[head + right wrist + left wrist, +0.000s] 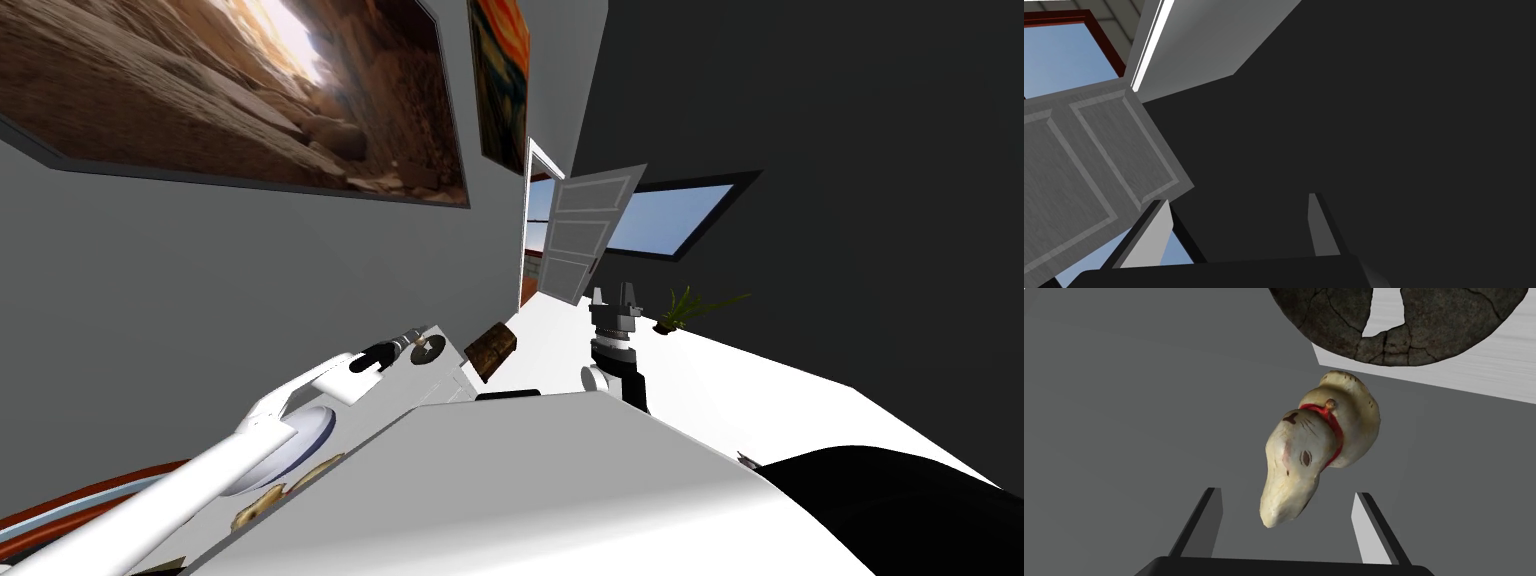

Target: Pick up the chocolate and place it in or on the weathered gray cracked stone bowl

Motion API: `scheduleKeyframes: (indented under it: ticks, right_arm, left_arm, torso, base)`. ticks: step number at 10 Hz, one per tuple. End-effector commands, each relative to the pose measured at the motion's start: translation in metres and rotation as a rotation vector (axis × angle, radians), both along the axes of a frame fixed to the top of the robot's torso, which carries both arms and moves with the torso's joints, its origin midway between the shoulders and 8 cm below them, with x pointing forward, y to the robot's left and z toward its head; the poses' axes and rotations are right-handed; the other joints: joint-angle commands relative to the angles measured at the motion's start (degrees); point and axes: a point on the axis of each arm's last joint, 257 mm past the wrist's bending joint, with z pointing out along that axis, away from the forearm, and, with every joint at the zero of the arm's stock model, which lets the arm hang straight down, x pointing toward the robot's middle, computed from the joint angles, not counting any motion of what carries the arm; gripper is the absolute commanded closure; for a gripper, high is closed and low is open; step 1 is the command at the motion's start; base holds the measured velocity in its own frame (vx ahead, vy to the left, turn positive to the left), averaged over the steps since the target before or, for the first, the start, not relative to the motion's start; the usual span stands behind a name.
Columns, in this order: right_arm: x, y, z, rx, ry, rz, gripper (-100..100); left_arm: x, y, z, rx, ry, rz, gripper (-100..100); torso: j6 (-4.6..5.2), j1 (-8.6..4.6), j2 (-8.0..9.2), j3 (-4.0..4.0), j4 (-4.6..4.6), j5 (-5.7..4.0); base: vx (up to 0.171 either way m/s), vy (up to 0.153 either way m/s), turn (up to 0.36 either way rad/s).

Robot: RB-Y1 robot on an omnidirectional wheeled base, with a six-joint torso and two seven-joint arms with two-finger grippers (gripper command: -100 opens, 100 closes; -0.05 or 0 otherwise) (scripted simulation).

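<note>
**Poised Open, Nothing Gripped**

Holding the left gripper (1286, 523) out with its fingers (1369, 528) spread wide and pinching nothing. Seeing the chocolate (1319, 448), a cream-coloured rabbit shape with a red ribbon and a small bell at its neck, just beyond the fingertips. Noting its narrow end pointing in between them and touching neither. Viewing it against a flat grey surface (1124, 413); cannot tell whether it is resting on anything. Finding the grey cracked stone bowl (1424, 333) just past the rabbit's broad end and apart from it. Observing the bowl sitting on the white tabletop (1474, 373), with a gap in the bowl showing the white beneath. Stretching the left arm (200, 475) from the lower left of the head frame toward the centre, ending near a brown block (491, 351). Holding the right gripper (613, 297) upright just right of centre in the head frame, fingers likewise spread and empty. Facing a grey panelled door (585, 235) standing open above it, with a small green plant (685, 310) to its right.
</note>
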Motion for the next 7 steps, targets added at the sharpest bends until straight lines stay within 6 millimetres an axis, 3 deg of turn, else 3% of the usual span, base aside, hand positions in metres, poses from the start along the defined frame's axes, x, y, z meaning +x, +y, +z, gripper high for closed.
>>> scheduleKeyframes:
  ticks: [1,4,5,6,7]
  right_arm:
    - [0.000,0.000,0.000,0.000,0.000,0.000,0]
    - [0.000,0.000,0.000,0.000,0.000,0.000,0]
    - [0.000,0.000,0.000,0.000,0.000,0.000,0]
    - [0.000,0.000,0.000,0.000,0.000,0.000,0]
    - [0.000,0.000,0.000,0.000,0.000,0.000,0]
  left_arm:
    - [0.000,0.000,0.000,0.000,0.000,0.000,-100]
    - [0.000,0.000,0.000,0.000,0.000,0.000,-100]
    - [0.000,0.000,0.000,0.000,0.000,0.000,0]
    - [0.002,-0.005,0.013,0.001,-0.004,-0.010,-100]
    - [0.003,-0.009,0.020,0.002,-0.005,-0.015,-100]
  torso:
    - [0.00,0.00,0.00,0.00,0.00,0.00]
    - [0.00,-0.05,0.06,0.04,0.02,-0.01]
    - [0.00,-0.05,0.07,0.04,0.02,-0.02]
    - [0.00,-0.05,0.07,0.04,0.02,-0.02]
    - [-0.02,-0.05,0.03,0.03,0.02,-0.02]
  base:
    - [0.000,0.000,0.000]
    - [0.000,0.000,0.000]
    - [0.000,0.000,0.000]
    - [0.015,0.006,0.083]
    - [0.031,0.012,0.080]
